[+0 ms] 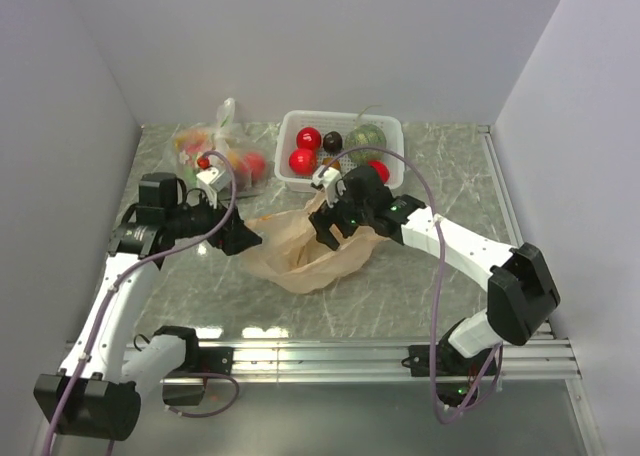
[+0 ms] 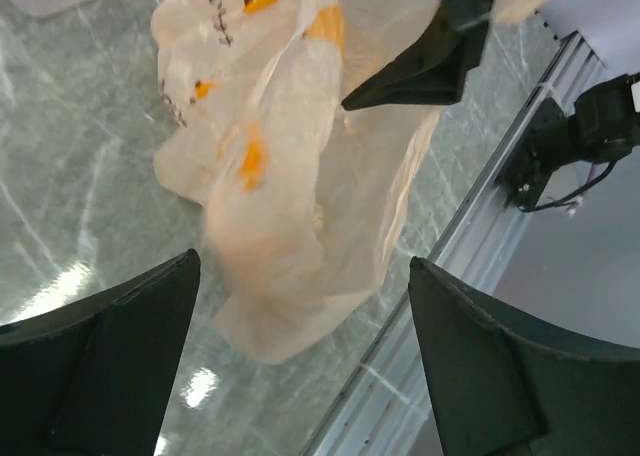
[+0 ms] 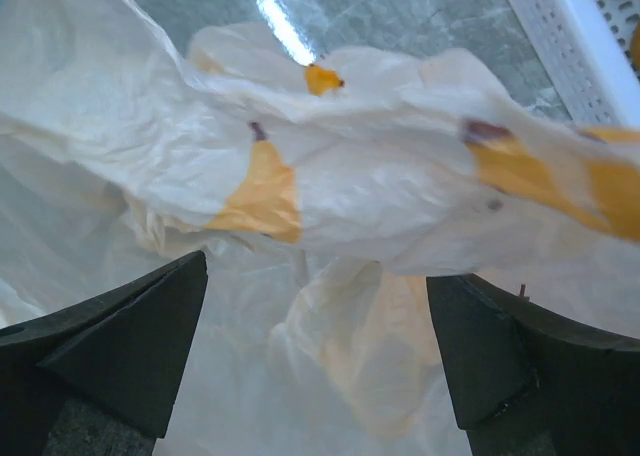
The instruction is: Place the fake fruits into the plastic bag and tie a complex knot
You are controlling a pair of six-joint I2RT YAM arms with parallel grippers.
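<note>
The peach-orange plastic bag [image 1: 305, 248] lies crumpled on the marble table between both arms. My left gripper [image 1: 247, 238] is at its left edge, jaws open wide; in the left wrist view the plastic bag [image 2: 290, 176] lies just beyond the gripper [image 2: 305, 361], with nothing between the fingers. My right gripper [image 1: 328, 232] hovers over the bag's upper right part, also open, with the bag's folds [image 3: 330, 186] under it and nothing gripped [image 3: 320, 361]. The fake fruits sit in the white basket [image 1: 289, 128]: red balls [image 1: 309, 138] [image 1: 301, 161], a dark maroon one [image 1: 333, 141], a green melon [image 1: 366, 141].
A clear bag of mixed fruits [image 1: 220, 154] stands at the back left, close behind my left arm. The basket's corner [image 3: 570, 31] is just beyond the right gripper. A metal rail [image 1: 380, 354] runs along the table's near edge. Grey walls close in left and right.
</note>
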